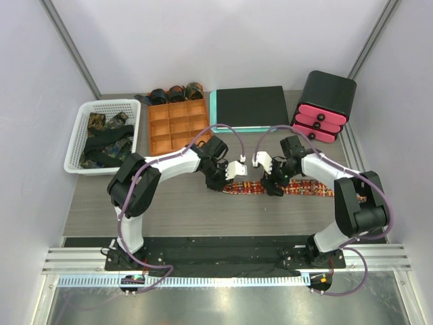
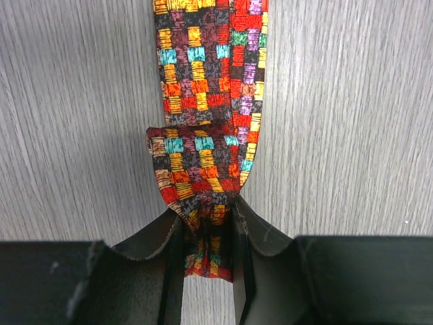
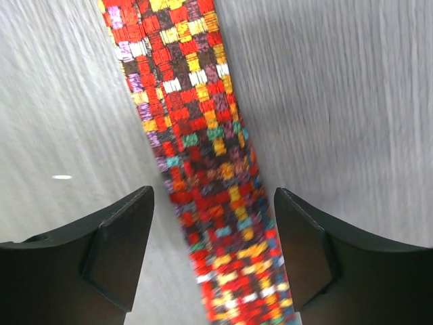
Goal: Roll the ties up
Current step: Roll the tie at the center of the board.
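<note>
At the centre of the table (image 1: 169, 203), the checked tie (image 1: 304, 187) lies flat, running left to right. The left claw (image 2: 206, 227) is pinching its folded-over end, likely to begin the first turn of a roll. The right claw (image 3: 213, 227), spread wide, straddles the strip further along without touching it, probably ready to steady the cloth. Behind, from the left: a white basket (image 1: 111, 103) of dark ties (image 1: 101, 139), an orange tray (image 1: 177, 128) with rolls (image 1: 176, 93) at its far edge, a black pad (image 1: 249, 107), a black drawer box (image 1: 325, 91). All stand well apart from the tie, so nothing seems in the way.
</note>
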You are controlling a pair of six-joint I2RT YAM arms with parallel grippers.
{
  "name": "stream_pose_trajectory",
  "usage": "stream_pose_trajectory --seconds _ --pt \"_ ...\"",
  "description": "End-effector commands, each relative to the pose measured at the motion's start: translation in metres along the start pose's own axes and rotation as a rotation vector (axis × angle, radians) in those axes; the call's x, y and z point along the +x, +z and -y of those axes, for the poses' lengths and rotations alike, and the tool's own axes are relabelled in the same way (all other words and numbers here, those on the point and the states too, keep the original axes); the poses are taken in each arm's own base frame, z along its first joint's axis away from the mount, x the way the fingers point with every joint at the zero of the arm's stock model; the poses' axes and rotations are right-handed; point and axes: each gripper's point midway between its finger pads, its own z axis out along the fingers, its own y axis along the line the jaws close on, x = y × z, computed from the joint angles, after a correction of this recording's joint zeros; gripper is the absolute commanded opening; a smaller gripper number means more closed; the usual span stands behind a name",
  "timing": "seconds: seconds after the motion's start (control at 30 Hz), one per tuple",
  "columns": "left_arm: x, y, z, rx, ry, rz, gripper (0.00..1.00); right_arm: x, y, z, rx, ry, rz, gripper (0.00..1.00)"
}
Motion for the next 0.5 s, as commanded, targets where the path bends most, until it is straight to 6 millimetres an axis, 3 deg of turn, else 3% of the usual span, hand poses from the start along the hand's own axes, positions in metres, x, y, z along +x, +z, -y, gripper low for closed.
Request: stream_pose_trajectory --seconds 0.0,0.07,0.2,0.3,0.37,0.47 --pt "0.005 -0.005 0.004 0.021 0.0 -0.026 0.17 -0.034 -0.037 0.016 0.075 0.283 0.114 0.79" --pt "0.006 -0.005 0.005 0.025 -0.004 -0.027 0.18 -0.047 -0.048 0.026 0.093 0.394 0.164 0.8" --pt "0.004 -0.004 0.005 0.029 -0.004 -0.022 0.18 -0.076 -0.056 0.034 0.017 0.83 0.281 0.77" --pt "0.003 -0.004 0.004 0.028 -0.007 -0.018 0.17 -0.104 -0.04 0.029 -0.169 1.217 0.364 0.61" --pt "0.003 -0.003 0.005 0.03 -0.007 -0.018 0.18 -0.112 -0.026 0.027 -0.231 1.29 0.419 0.54" --pt "0.003 -0.003 0.004 0.03 -0.006 -0.018 0.17 -0.125 -0.007 0.022 -0.262 1.326 0.44 0.53"
